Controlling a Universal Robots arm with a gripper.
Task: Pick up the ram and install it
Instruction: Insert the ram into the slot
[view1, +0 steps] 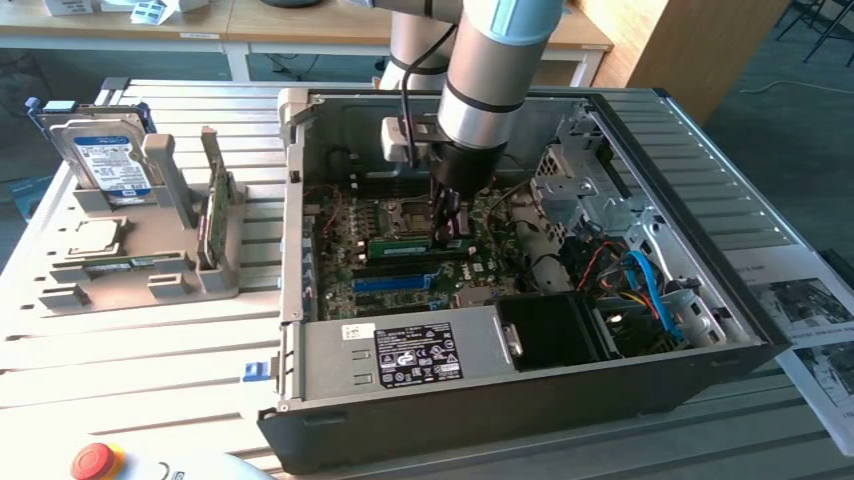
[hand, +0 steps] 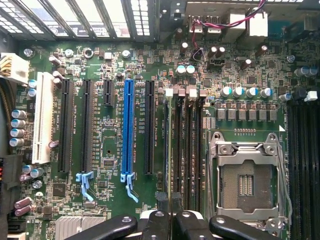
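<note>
Gripper (hand: 168, 199) is nearly closed on the ram (view1: 411, 243), just over the black slots (hand: 190, 150) below it. Tilted, it could jam or bend.

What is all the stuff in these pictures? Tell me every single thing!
table: one, pale, slatted, under everything
computer case: one, black and grey, open, on the table
motherboard: one, green, inside the computer case
long slot: one, bright blue, on the motherboard
processor socket: one, silver, on the motherboard
rack: one, grey, at the exterior view's left of the computer case
hard drive: one, silver with a blue label, standing in the rack
green card: one, on edge in the rack
button: one, red, nearest table edge
printed sheets: two, white, at the exterior view's right
ram: one, green, over the motherboard
robot arm: one, silver-grey, reaching into the computer case
end effector: one, dark, shut on the ram
</note>
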